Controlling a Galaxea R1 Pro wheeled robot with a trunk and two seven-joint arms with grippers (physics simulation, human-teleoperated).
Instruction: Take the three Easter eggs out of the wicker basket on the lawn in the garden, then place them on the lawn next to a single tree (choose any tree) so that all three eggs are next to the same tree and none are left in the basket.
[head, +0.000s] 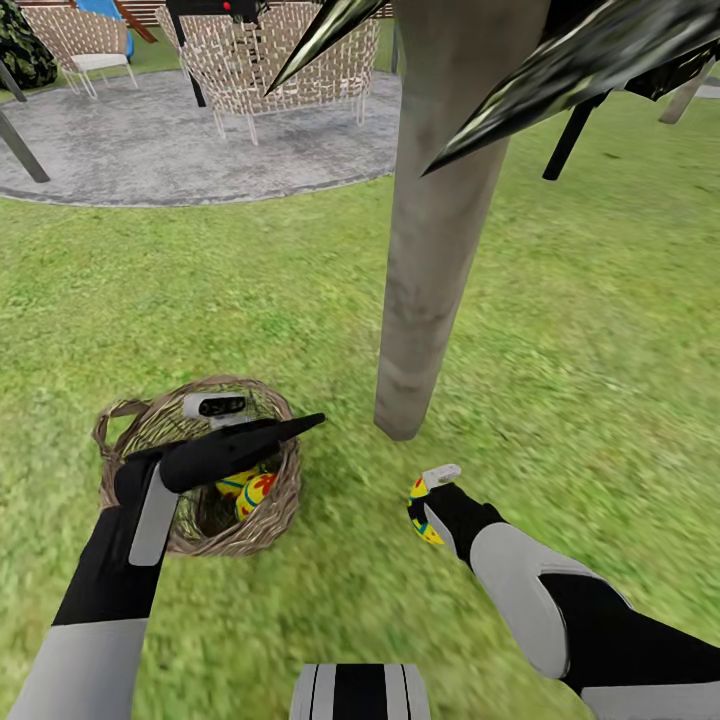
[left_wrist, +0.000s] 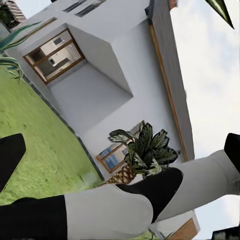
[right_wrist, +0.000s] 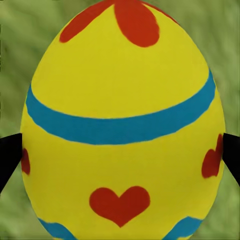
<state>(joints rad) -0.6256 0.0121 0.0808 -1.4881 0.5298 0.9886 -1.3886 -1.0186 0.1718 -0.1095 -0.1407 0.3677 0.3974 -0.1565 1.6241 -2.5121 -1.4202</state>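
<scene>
The wicker basket (head: 272, 520) sits on the lawn (head: 250, 290) at the lower left. Two yellow Easter eggs (head: 258, 492) lie inside it, partly hidden by my left arm. Just above the basket hovers my left gripper (head: 298, 427), pointing toward the tree; its fingertips (left_wrist: 10, 155) stand far apart with nothing between them. The tree's grey-beige trunk (head: 432, 280) rises right of the basket. Low over the grass near the trunk's foot, my right gripper (head: 428, 508) is shut on a third egg (right_wrist: 120, 100), yellow with blue bands and red hearts.
A grey round patio (head: 200, 140) with woven-backed benches (head: 290, 60) lies beyond the lawn. Dark pointed leaves (head: 580, 70) hang overhead at the top right. Open grass stretches right of the trunk. My base (head: 360, 695) shows at the bottom edge.
</scene>
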